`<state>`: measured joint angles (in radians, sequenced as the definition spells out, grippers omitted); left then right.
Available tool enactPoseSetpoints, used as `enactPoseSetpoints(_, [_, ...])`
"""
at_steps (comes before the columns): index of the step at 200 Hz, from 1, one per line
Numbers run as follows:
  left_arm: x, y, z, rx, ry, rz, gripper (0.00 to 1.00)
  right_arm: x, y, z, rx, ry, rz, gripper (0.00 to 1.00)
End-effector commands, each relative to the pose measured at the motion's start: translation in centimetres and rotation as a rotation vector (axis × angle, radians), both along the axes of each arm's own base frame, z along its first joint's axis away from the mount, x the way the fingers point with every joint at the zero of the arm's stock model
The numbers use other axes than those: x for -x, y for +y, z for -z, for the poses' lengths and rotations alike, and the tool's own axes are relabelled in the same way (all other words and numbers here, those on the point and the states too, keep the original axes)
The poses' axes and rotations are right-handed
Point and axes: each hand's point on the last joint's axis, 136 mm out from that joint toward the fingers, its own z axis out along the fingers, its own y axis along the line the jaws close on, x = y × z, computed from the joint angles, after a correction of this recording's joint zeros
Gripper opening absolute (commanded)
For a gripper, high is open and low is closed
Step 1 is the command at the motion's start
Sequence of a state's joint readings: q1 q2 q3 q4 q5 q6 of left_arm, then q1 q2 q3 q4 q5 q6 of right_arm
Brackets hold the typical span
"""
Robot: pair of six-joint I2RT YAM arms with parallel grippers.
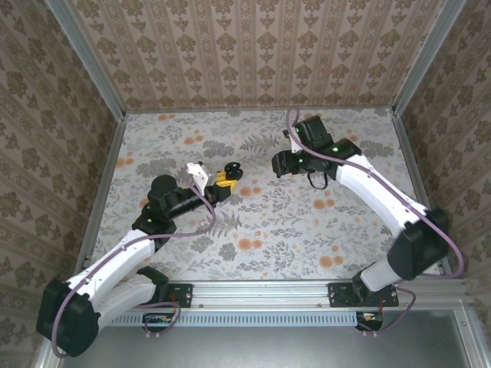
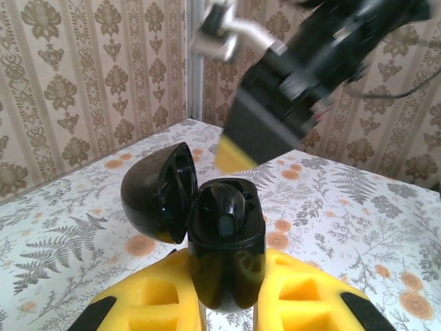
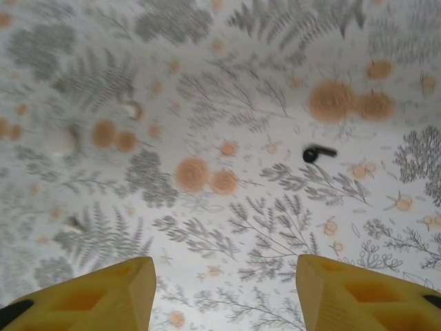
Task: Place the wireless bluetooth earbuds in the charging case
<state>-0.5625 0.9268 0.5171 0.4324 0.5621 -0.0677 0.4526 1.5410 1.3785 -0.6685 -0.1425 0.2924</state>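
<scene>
Yellow left jaws pinch the charging case (image 2: 226, 241), lid open. Right jaws spread above the bench (image 3: 207, 103); one earbud (image 3: 318, 153) lies ahead, off-centre. Centre over it, descend slowly, pinch the bud body, not stem.

The table (image 1: 307, 230) is wearing a pale cloth printed with grey ferns and orange blossoms. The walls (image 1: 253, 54) are showing beige wallpaper, with brown damask medallions running in vertical stripes. The charging case (image 2: 224, 241) is gleaming glossy black inside and out, and the earbud (image 3: 317, 153) is showing the same black (a little blurred) against the cloth. The left gripper (image 2: 227, 276) and the right gripper (image 3: 222, 265) are both showing bright yellow fingers (image 2: 155, 300). The left arm (image 1: 115, 268) and the right arm (image 1: 376, 188) are wearing white links, black joints and purple cables (image 1: 207, 218).
</scene>
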Motion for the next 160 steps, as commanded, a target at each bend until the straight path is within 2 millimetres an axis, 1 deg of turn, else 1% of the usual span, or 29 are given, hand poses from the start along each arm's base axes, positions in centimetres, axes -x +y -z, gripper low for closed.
enactPoseSetpoints(1, [1.4, -0.2, -0.5, 0.021, -0.049, 0.070, 0.00, -1.6, -0.2, 1.8, -0.009, 0.062, 0.021, 0.56])
enactPoseSetpoints(17, [2.0, -0.5, -0.3, 0.009, -0.063, 0.109, 0.00, -2.8, -0.4, 3.6, 0.000, 0.102, 0.030, 0.55])
enactPoseSetpoints(42, [2.1, -0.5, 0.0, -0.011, -0.083, 0.119, 0.00, -4.4, -0.4, 6.1, 0.012, 0.163, 0.028, 0.51])
enactPoseSetpoints(58, [2.0, -0.6, 0.3, -0.027, -0.094, 0.121, 0.00, -5.3, -0.3, 7.2, 0.023, 0.190, 0.017, 0.49])
enactPoseSetpoints(63, [2.0, -0.6, 0.4, -0.031, -0.097, 0.120, 0.00, -5.4, -0.3, 7.9, 0.030, 0.205, 0.017, 0.48])
enactPoseSetpoints(87, [1.5, -0.8, 1.2, -0.057, -0.092, 0.119, 0.00, -6.3, -0.2, 9.5, 0.049, 0.230, 0.006, 0.44])
enactPoseSetpoints(110, [1.1, -1.0, 1.8, -0.070, -0.083, 0.119, 0.00, -6.7, -0.6, 11.4, 0.069, 0.268, 0.009, 0.40])
enactPoseSetpoints(135, [0.8, -1.3, 2.1, -0.076, -0.078, 0.123, 0.00, -7.1, -1.1, 12.7, 0.075, 0.286, 0.019, 0.39])
enactPoseSetpoints(160, [0.5, -1.5, 2.3, -0.081, -0.069, 0.132, 0.00, -7.7, -1.0, 12.7, 0.084, 0.262, -0.012, 0.39])
